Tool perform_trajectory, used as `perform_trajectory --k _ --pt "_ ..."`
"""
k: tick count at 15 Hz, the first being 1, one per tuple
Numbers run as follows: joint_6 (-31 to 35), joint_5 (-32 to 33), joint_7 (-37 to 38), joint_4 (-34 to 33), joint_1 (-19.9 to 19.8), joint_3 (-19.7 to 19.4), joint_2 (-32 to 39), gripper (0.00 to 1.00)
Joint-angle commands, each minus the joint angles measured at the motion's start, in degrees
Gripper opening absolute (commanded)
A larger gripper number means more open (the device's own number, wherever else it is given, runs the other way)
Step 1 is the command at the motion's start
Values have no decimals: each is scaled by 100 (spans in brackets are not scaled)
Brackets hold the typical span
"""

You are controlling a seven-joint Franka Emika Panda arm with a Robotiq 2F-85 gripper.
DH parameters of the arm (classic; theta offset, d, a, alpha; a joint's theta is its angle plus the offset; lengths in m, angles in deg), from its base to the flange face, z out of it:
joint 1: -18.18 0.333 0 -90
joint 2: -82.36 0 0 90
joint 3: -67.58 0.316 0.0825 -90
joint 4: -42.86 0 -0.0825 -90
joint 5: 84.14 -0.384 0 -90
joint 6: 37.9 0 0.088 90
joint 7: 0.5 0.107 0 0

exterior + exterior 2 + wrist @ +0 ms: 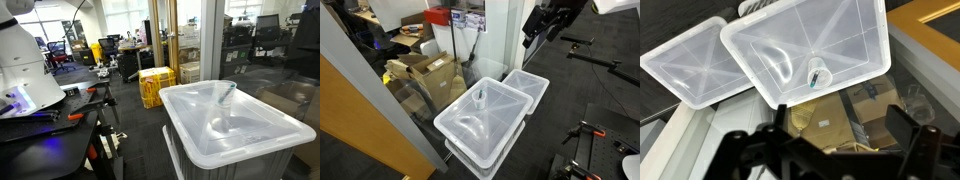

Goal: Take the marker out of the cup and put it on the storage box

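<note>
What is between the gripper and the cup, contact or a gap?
Apart. In an exterior view the gripper hangs well away from the cup, with a plain gap between them.

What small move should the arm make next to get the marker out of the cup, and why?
Probably descend toward the cup, centring over it. The gripper is open, empty and well above the storage box, while the marker stands in the cup on top of it.
</note>
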Motion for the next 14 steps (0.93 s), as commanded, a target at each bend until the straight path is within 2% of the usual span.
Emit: perform_trajectory --k 1,8,14 --pt "546 263 627 -5 -232 241 302 100" --pt "1320 958 1763 -56 -318 475 1061 100" --pt "1685 1590 2507 -150 -246 405 1710 100"
